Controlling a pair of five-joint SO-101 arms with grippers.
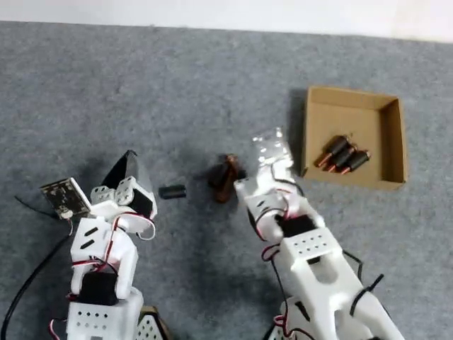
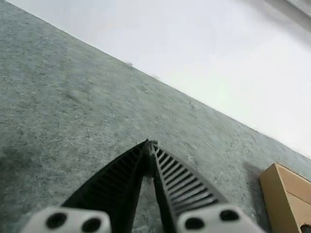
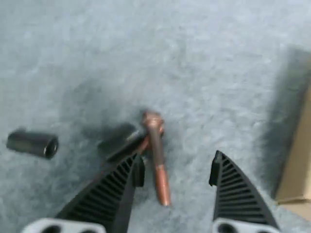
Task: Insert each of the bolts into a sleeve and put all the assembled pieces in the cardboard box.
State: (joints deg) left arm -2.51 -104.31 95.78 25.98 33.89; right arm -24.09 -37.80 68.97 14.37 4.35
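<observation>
Two arms in front of you. Your left gripper [image 2: 149, 144] is pressed together with nothing in it. Right of it lies one loose black sleeve [image 1: 172, 191], then the copper bolts [image 1: 225, 178] in a heap. Your right gripper [image 3: 177, 167] is spread wide, with nothing between its fingers. Far right, the cardboard box [image 1: 354, 96] holds three assembled pieces [image 1: 343, 154].

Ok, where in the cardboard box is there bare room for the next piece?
Bare box floor lies between the three assembled pieces and the far wall. Crowded: its near-left part, and the carpet by the right claw, where bolts lie.
</observation>
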